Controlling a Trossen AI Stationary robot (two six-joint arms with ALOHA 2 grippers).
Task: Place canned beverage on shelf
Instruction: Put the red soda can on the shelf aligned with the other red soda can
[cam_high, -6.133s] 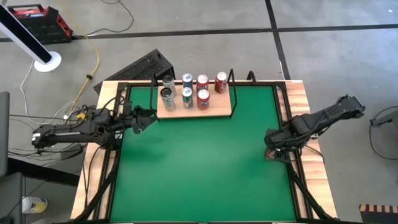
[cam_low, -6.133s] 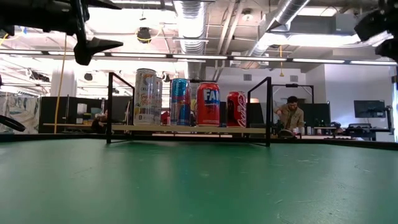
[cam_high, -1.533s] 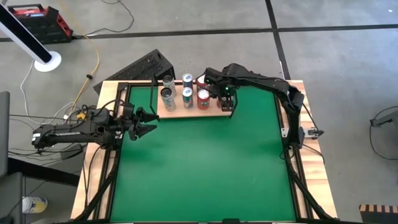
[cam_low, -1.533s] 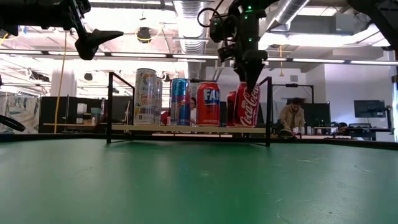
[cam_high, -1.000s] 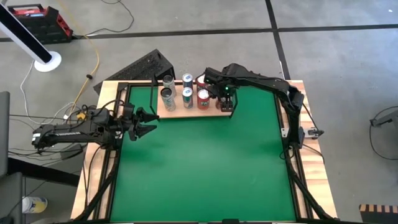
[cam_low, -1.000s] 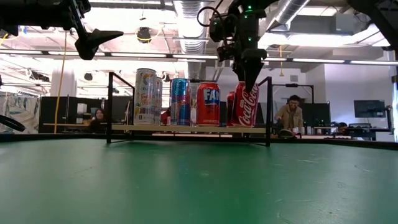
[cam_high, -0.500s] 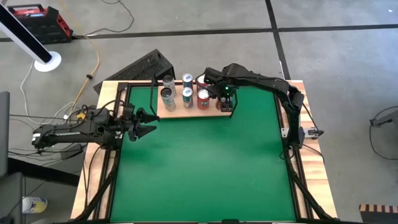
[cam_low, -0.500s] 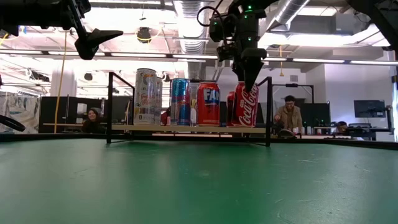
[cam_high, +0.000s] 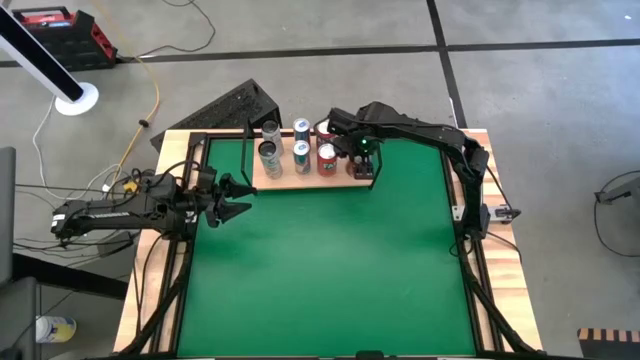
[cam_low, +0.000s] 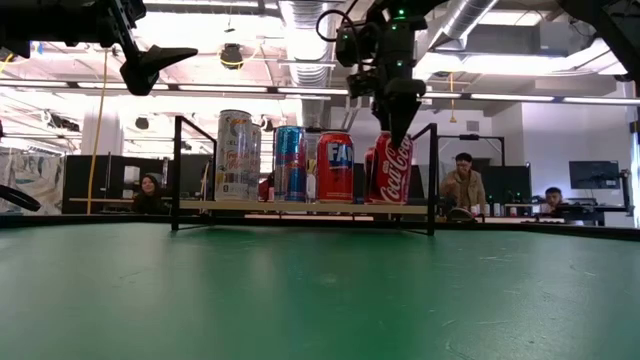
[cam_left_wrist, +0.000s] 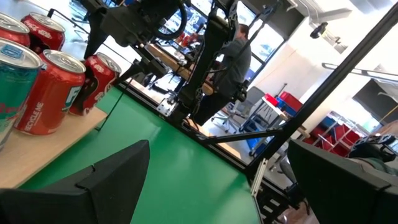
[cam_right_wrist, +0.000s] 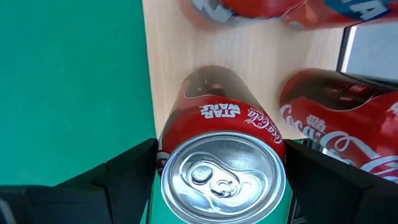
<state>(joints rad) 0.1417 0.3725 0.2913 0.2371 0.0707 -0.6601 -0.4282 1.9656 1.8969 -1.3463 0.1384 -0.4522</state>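
At the shelf's right end, front row, the right gripper (cam_low: 399, 125) comes down from above over a red Coca-Cola can (cam_right_wrist: 221, 155), fingers on either side of it and apparently closed on its body near the top; the can stands on the light-wood shelf (cam_high: 312, 181) in the last free front slot, upright or nearly so, just beside the red Fanta can (cam_low: 335, 167) and in front of a second cola can (cam_right_wrist: 333, 118). Whether the base is fully seated on the board I cannot tell from the low view. Main risk, as I judge it: if the fingers spread before the can sits flat, it could rock, tip into its neighbours or go off the front edge onto the green mat (cam_high: 330, 260). The slot is tight, with the black wire frame post (cam_low: 432, 178) just beside the can, so a finger opening outward or any sideways drift on the way up could catch the post or nudge the cans beside it, and a row this close-packed could go over one after another. A retreat that is not straight up could also drag the can by its rim. The left gripper (cam_high: 228, 197) waits wide open, well apart at the mat's left edge, above the table, so no clash likely there.
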